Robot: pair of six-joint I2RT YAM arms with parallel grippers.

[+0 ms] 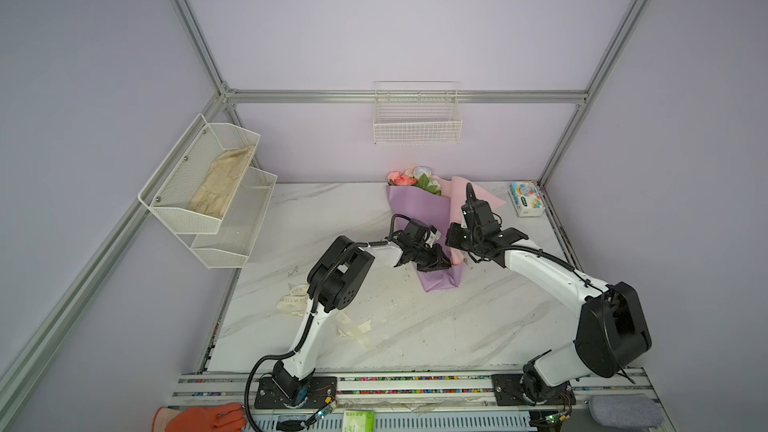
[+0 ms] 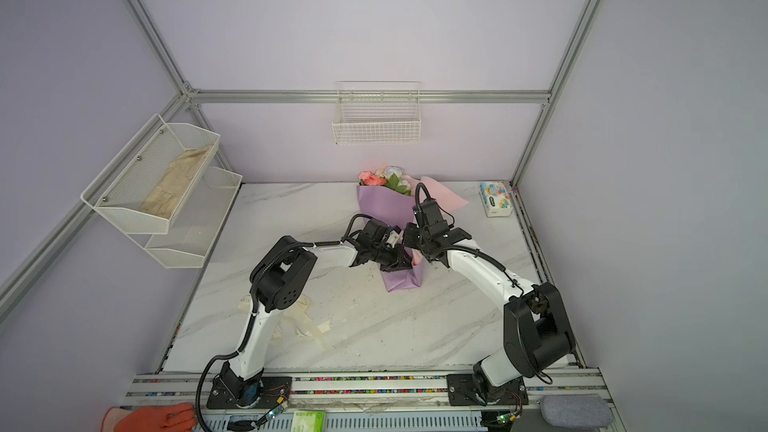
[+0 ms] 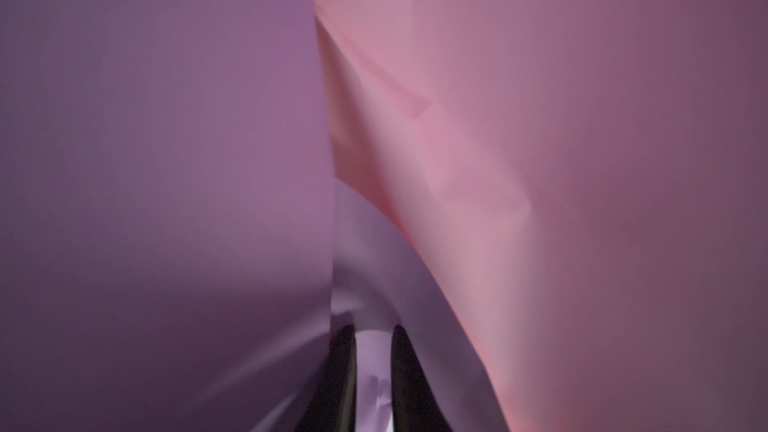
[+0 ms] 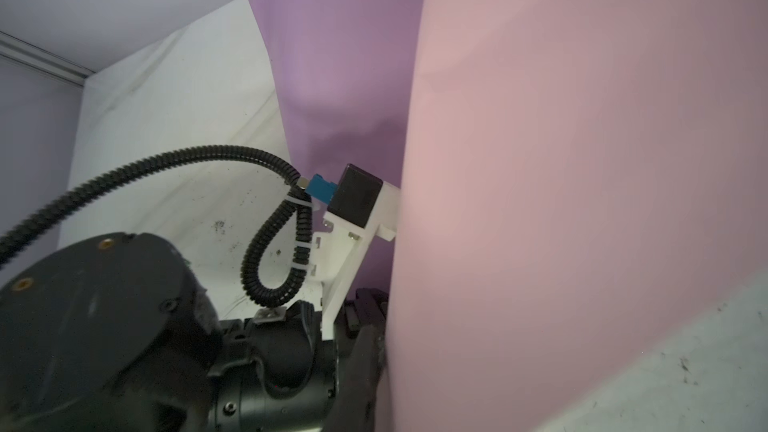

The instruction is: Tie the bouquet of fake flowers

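Judged from how things lay, the tying had barely begun. At the left, the cream ribbon [image 1: 295, 299] sat loose and crumpled on the surface [image 1: 415, 334], partly under the left arm and well apart from the flowers, with no part of it wrapped around anything. The bouquet of fake flowers [image 1: 419, 218] lay near the middle of the surface towards the back, its roses [image 1: 409, 178] pointing at the back wall and its lilac paper cone [image 2: 382, 205] narrowing towards the robot. No band or knot showed on the cone, so bringing the ribbon over, winding it round the neck and knotting it were all left to do. The left arm reached forward with its elbow raised and its forearm running rightward and low. The left hand [image 1: 440, 263] was at the narrow lower part of the cone, not clamped; in the left wrist view its fingers [image 3: 409, 371] stood a little apart with lilac paper seen between them. The right arm bent in from the right, its wrist turned down over the cone's neck, almost meeting the left one. The right hand [image 1: 459, 254] was at the pink sheet [image 1: 459, 187] beside the cone. One finger seemed to lie against that sheet in the right wrist view while the other was hidden, so I could not tell whether it gripped.
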